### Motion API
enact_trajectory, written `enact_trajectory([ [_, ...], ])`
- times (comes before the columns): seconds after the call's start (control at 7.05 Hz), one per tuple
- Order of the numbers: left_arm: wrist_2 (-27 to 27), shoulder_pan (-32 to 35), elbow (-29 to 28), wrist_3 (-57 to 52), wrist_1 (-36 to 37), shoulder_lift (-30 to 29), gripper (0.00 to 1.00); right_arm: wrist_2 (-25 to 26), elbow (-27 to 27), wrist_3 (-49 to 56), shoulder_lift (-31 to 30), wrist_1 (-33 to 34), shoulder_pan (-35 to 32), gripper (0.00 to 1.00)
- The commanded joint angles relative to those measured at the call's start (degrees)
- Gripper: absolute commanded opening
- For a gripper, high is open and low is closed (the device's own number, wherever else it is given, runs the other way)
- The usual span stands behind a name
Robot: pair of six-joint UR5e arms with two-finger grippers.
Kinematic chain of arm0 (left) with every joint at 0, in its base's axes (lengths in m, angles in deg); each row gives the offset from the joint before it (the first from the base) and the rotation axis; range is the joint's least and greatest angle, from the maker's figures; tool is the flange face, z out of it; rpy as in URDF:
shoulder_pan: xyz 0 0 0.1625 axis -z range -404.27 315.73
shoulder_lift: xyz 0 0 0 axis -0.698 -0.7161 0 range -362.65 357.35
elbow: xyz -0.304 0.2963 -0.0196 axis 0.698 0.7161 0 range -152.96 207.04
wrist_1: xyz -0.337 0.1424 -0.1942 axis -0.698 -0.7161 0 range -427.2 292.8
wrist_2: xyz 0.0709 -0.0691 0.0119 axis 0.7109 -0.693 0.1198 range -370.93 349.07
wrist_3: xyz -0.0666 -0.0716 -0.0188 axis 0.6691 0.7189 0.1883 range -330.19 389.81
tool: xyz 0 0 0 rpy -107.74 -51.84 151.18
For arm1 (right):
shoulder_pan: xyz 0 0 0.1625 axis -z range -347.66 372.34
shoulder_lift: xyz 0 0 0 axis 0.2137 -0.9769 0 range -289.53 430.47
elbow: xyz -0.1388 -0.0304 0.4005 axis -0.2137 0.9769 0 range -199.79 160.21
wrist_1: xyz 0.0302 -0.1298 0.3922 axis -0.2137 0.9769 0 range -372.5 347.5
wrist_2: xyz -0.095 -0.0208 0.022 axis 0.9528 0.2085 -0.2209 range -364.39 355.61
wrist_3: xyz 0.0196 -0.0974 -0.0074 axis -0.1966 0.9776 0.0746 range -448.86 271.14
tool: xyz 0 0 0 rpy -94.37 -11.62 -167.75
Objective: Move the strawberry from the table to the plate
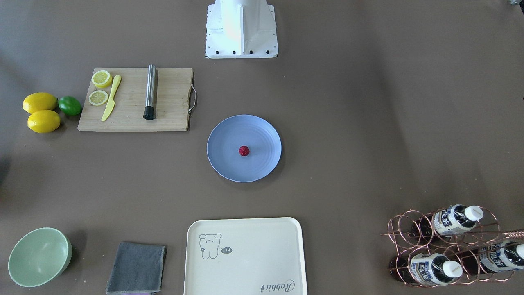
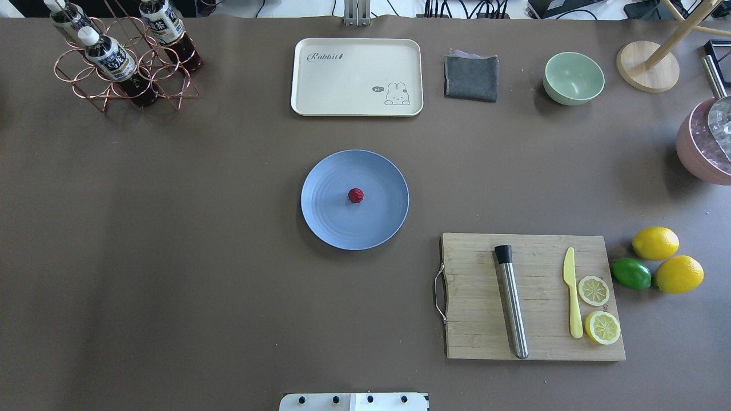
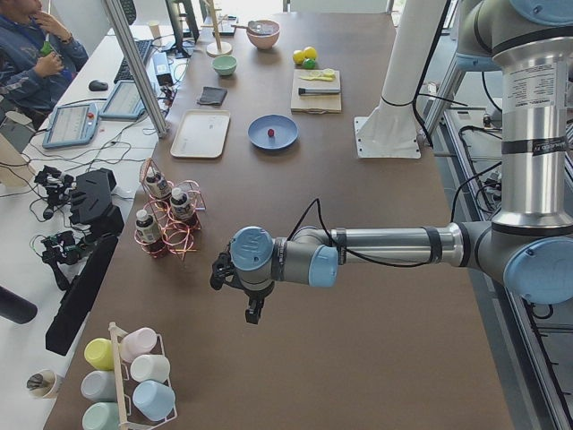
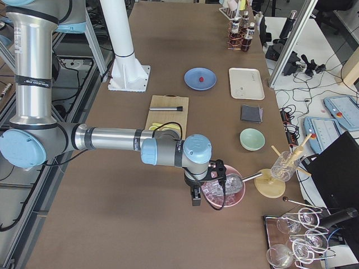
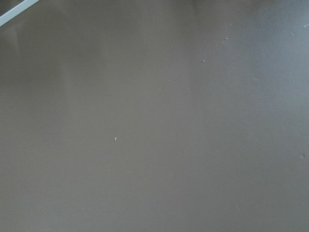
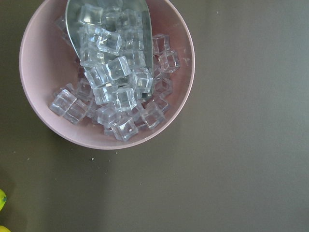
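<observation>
The dark-red strawberry [image 1: 244, 150] [image 2: 356, 195] lies near the middle of the round blue plate [image 1: 223, 135] [image 2: 325, 220], which rests at the centre of the grey-brown table [image 1: 368, 123]. Neither gripper appears in the front or overhead views. In the left side view, my left gripper [image 3: 240, 291] hangs over bare table near that end, far from the plate. In the right side view, my right gripper [image 4: 195, 196] hovers beside a pink bowl of ice cubes [image 6: 106, 72]. I cannot tell whether either one is open or shut. Both wrist views show no fingers.
A wooden cutting board [image 2: 537, 319] carries a steel muddler [image 2: 512, 302], a yellow knife and lemon slices. Two lemons and a lime [image 2: 631, 273] lie beside it. A cream tray [image 2: 357, 77], grey cloth, green bowl [image 2: 573, 78] and copper bottle rack [image 2: 120, 63] line the far edge.
</observation>
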Motion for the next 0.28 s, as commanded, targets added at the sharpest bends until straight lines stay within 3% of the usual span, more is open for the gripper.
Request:
enact_trajectory([
  [0.0, 0.0, 0.0, 0.0, 0.0, 0.0, 0.0, 0.98, 0.0, 0.0, 0.0, 0.1, 0.0, 0.0, 1.00],
  [0.14, 0.0, 0.0, 0.0, 0.0, 0.0, 0.0, 0.98, 0.0, 0.0, 0.0, 0.1, 0.0, 0.0, 1.00],
])
